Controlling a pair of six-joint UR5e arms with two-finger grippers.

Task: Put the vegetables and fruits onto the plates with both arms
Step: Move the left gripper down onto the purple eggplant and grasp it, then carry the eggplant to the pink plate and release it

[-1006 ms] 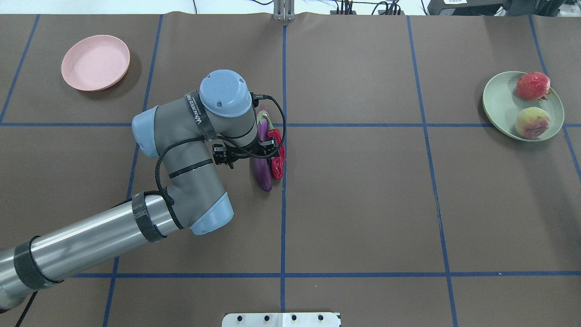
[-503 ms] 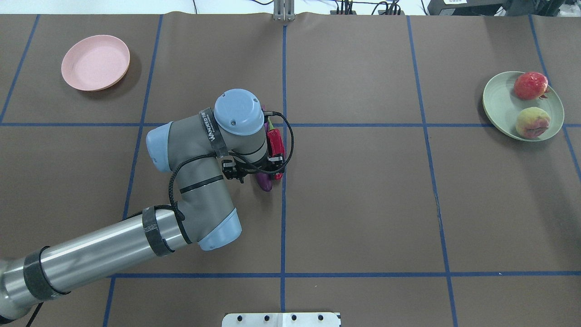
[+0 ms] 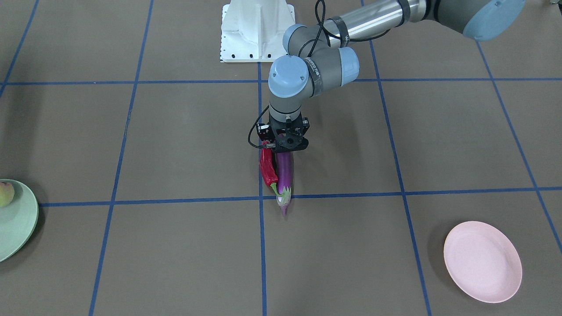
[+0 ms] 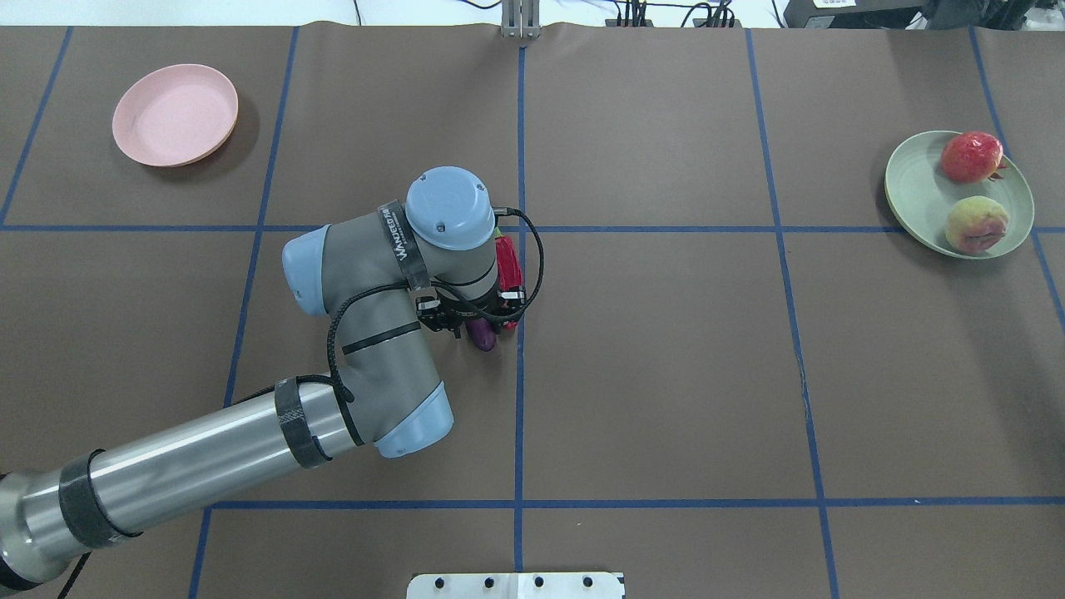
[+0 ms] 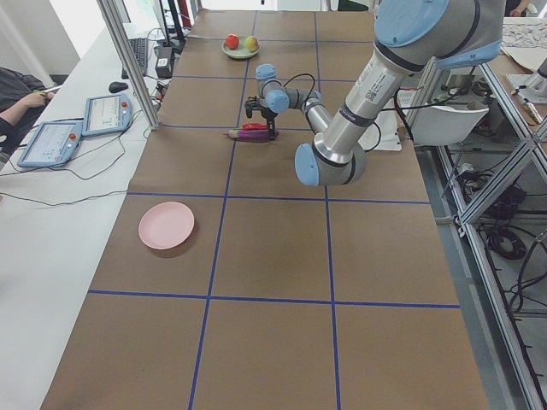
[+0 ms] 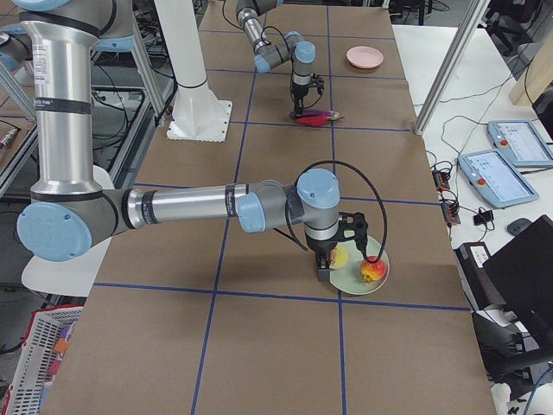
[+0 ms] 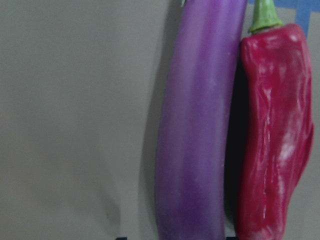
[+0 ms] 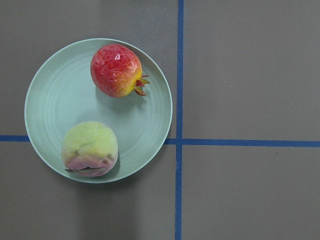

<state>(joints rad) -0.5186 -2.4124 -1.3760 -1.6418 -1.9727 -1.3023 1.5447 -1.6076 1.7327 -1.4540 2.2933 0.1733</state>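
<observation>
The left gripper (image 3: 284,147) hangs low over the eggplant (image 3: 284,175) and the red pepper (image 3: 267,169), which lie touching on the table (image 3: 175,140) — jaws spread, gripping nothing. The right gripper (image 6: 326,268) hovers above the green plate (image 8: 55,100) — fully open.

I'm counting two round shallow plates sitting on the brown paper-covered surface (image 4: 666,374): one pale pink plate (image 4: 175,114) and one pale mint green plate (image 4: 915,191). Two fruits are showing, one round red-orange pomegranate (image 4: 971,156) and one yellow-green peach with a pink blush (image 4: 976,223). Two vegetables are showing as well: one long glossy purple eggplant (image 3: 284,173) and one wrinkled red chili pepper (image 3: 267,169). Two jointed grey and silver robot arms are reaching over it all, one left arm (image 4: 208,466) and one right arm (image 6: 190,207). One white flared pedestal (image 3: 257,30) is standing between them.
</observation>
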